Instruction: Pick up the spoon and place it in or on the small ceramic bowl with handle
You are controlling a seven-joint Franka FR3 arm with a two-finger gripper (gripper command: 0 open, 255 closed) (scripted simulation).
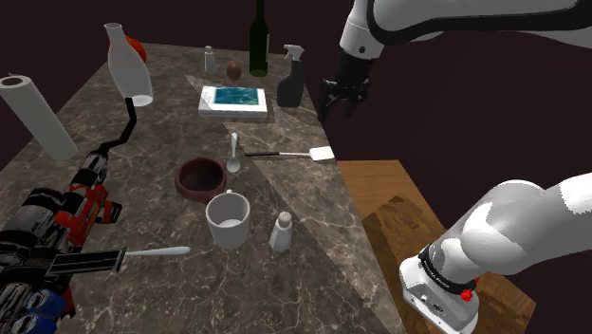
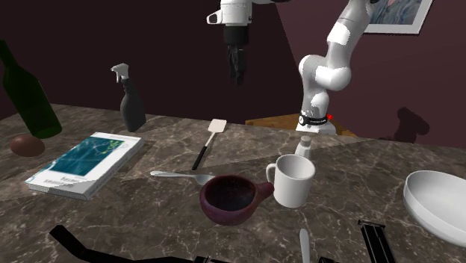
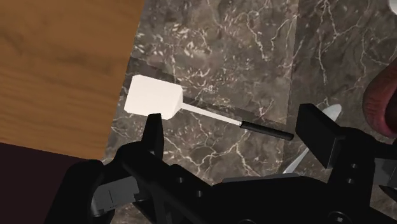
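One black gripper (image 1: 343, 102): hangs well above the marble table (image 1: 152, 213), over the edge nearest the stand, fingers spread apart and clasping nothing. Points down at a white spatula (image 1: 289, 154), its blade close to that same edge and its thin dark handle running inward toward the table's middle. From the wrist view, looks straight onto the spatula's blade (image 3: 153, 97), with the handle crossing between the two separated fingers, far below them.

Spoon (image 1: 233, 152): lies flat near the middle of the table, just past the spatula's handle end, well apart from the gripper. Rests with its scoop just beside the rim of the dark maroon bowl (image 1: 201, 177); cannot tell whether touching. Bowl: stands upright, short handle turned toward a white mug (image 1: 229, 220) close by. Toward the far edge: a blue-covered book (image 1: 233, 99) and a dark spray bottle (image 1: 290, 76).
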